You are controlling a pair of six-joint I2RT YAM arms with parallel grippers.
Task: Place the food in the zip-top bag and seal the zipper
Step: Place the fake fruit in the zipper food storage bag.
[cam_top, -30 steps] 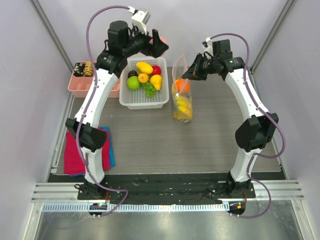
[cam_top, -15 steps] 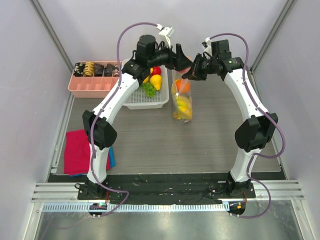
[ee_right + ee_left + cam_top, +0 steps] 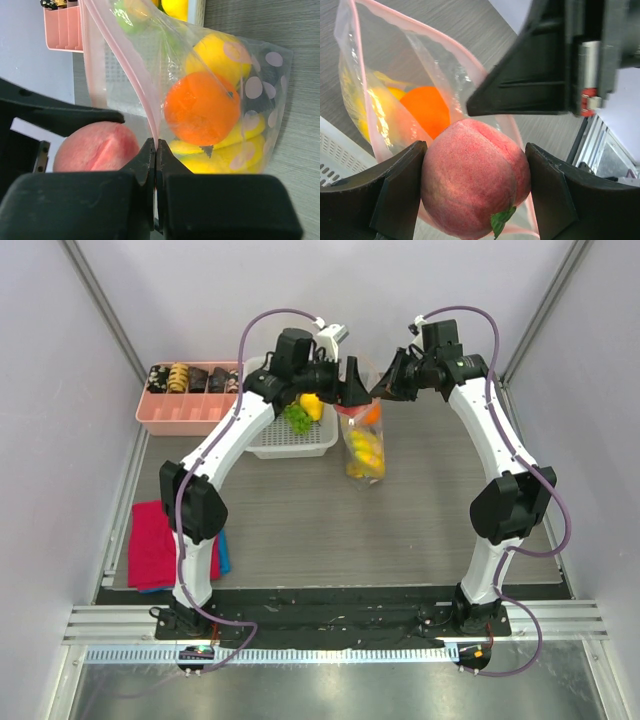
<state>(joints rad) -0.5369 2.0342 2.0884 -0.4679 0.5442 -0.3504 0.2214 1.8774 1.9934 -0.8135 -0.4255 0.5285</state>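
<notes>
While the peach is clamped between the widely spread jaws of the left gripper, just at the mouth of the bag, the zipper edge is pinched by the fully closed right gripper. The bag is held up at upper centre of the top view; one orange and two yellow pieces are seen inside. Much of the basket is hidden by the left arm. One tray is seen upper left, one red cloth lower left.

Bright, even light; blurry wrist foregrounds
</notes>
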